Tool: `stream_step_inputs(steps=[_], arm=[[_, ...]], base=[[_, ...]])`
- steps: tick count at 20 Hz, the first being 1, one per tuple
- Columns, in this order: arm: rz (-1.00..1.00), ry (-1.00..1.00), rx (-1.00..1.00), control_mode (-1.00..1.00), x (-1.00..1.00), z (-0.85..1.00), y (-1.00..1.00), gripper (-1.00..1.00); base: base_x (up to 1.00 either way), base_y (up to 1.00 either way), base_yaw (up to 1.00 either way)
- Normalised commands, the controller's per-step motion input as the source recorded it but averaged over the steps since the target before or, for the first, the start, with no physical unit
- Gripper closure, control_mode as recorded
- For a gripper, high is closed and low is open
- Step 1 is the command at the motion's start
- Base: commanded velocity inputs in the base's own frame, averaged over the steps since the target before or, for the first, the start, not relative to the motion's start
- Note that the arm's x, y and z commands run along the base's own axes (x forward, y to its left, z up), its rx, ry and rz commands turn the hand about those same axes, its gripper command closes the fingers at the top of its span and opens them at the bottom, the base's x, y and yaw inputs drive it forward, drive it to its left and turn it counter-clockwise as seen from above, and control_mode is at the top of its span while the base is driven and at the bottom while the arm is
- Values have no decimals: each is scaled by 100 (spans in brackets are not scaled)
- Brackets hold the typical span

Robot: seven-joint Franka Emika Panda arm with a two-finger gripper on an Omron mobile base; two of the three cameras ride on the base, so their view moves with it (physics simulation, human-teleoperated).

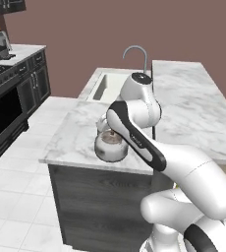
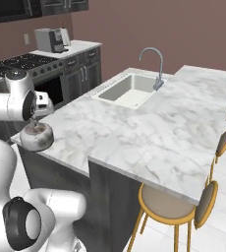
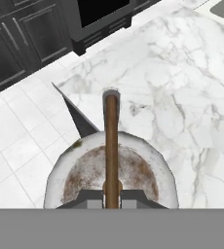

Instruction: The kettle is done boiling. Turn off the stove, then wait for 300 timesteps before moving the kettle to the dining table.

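Now, from the left base camera we see the kettle (image 1: 110, 146) near the worktop (image 1: 75, 135) corner, from the right likewise, and the hand camera shows our jaws closed on its brown handle (image 3: 111, 146).

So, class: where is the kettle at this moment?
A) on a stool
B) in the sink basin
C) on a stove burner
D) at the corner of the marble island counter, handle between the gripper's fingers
D: the kettle sits at the counter corner, with the gripper shut on its brown handle.
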Motion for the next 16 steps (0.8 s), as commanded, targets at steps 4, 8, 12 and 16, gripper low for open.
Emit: stream_step_inputs(steps=[4, 8, 12, 16], arm=[[0, 0, 0, 100, 0, 0, 0, 100], [0, 0, 0, 100, 0, 0, 0, 100], [0, 0, 0, -100, 0, 3, 0, 100], [0, 0, -1, -100, 0, 16, -2, 100]], base=[[0, 0, 0], [0, 0, 0], [0, 0, 0], [0, 0, 0]])
